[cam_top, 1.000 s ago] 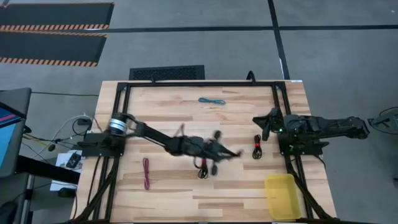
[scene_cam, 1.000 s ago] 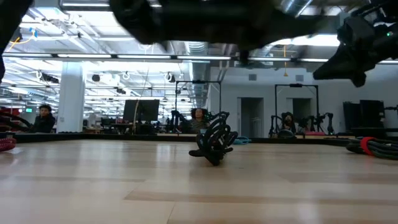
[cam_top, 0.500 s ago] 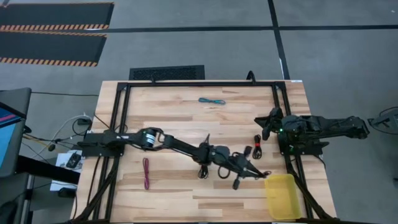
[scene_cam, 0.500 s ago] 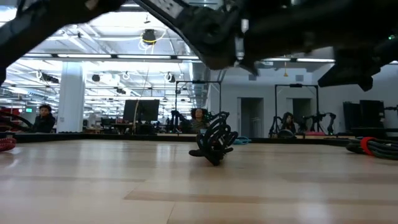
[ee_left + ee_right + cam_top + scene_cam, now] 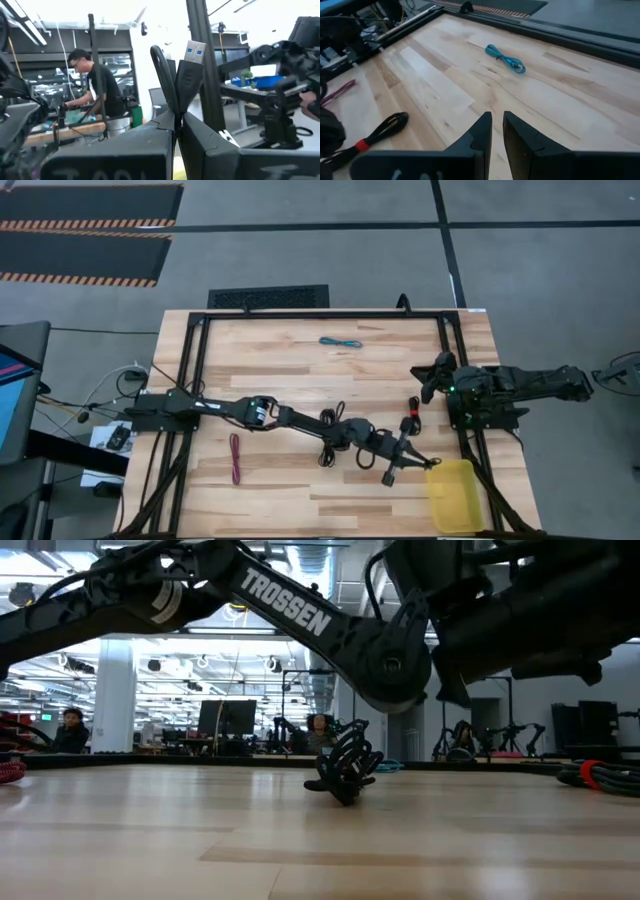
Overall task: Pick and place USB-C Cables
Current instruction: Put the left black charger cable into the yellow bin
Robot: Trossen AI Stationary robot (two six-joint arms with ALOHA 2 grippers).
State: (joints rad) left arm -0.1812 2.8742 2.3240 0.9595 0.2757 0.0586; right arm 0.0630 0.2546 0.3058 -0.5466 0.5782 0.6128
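Reached far to the right across the table (image 5: pixel 280 370) with the left arm, and brought the left gripper (image 5: pixel 176 120) close beside the yellow bin (image 5: pixel 455 500). Pinched one black cable (image 5: pixel 185 85) tight between closed fingers, with its plug end sticking out. Looked like the carrying step, with the drop into the bin not done yet. Saw nothing inside the bin, so counted no cable as put away. Counted four more lying on the table: the teal cable (image 5: pixel 340 342) at the far side, the dark red cable (image 5: pixel 235 458) on the near left, a red-banded black cable (image 5: pixel 412 418) by the right arm, and a black bundle (image 5: pixel 326 452) in the middle. Found the right gripper (image 5: pixel 497 122) waiting at the right edge, closed but for a thin gap, holding nothing
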